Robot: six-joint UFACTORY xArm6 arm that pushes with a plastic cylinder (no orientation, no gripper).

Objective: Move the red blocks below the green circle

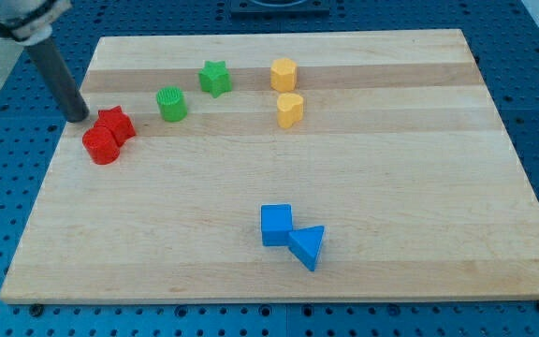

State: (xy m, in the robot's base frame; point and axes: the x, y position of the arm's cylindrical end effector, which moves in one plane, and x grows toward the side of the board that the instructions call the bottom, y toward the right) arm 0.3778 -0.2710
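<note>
Meanwhile, at the far-left corner of a pale wooden board (391, 140), the arm's dark rod comes down with my tip (80, 119) just left of the red star (115, 124), near it but seemingly not quite touching. There is no pincer on this arm, so nothing opens, closes or is held; the rod can only shove. The red cylinder (101, 146) sits touching the star on its near-left side, and both lie left of the green circle (171, 104), and somewhat nearer than it. Both reds look like small, light, hard plastic pieces that should slide readily on the smooth wood; the round one may roll off a push, so contact is best made square on their far-left faces. Farther right stand a green star (215, 78), a yellow hexagon (283, 73) and a yellow heart (290, 109); a blue square (276, 225) and blue triangle (308, 247) touch near the front.
</note>
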